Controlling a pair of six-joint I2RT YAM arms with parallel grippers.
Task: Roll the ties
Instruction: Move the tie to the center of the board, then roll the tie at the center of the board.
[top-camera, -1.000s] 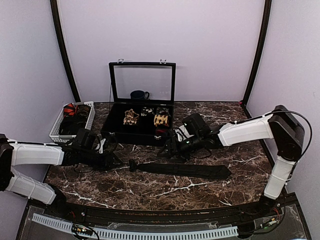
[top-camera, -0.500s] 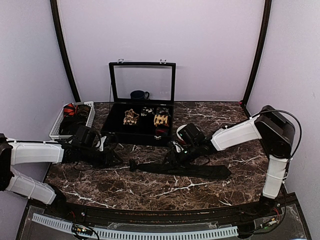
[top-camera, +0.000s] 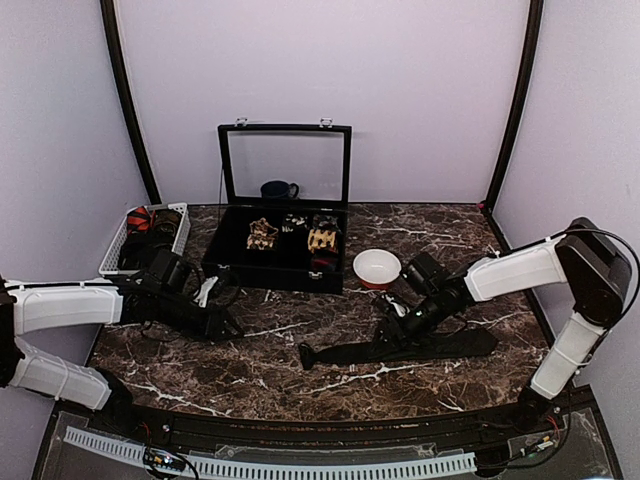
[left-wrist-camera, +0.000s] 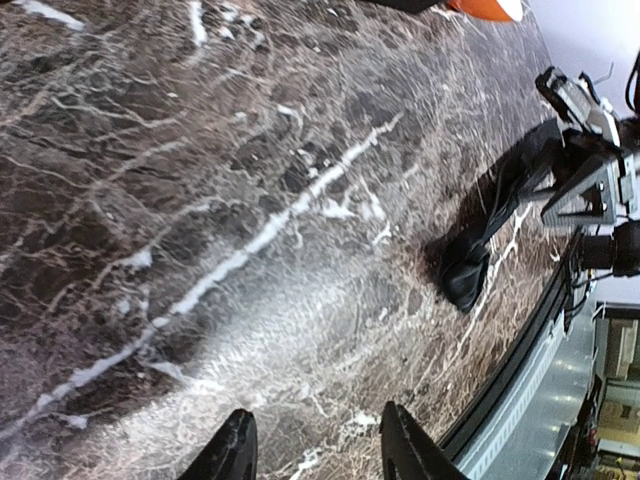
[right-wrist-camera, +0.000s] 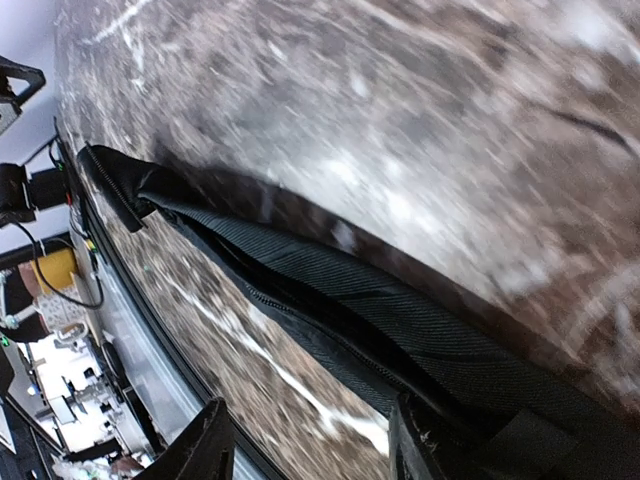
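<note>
A plain black tie lies flat along the front of the marble table, narrow end to the left. It also shows in the right wrist view and its narrow end in the left wrist view. My right gripper is open and low over the middle of the tie; in the right wrist view one finger is on the tie's edge. My left gripper is open and empty over bare marble, left of the tie, as the left wrist view shows.
An open black case with a raised glass lid holds rolled ties, tan and others. A white bowl with a red outside stands right of the case. A white basket at the back left holds a red patterned tie.
My right gripper has moved right and toward the front, and the black tie has slid right with it. The white bowl has come into view. The left arm has barely moved.
</note>
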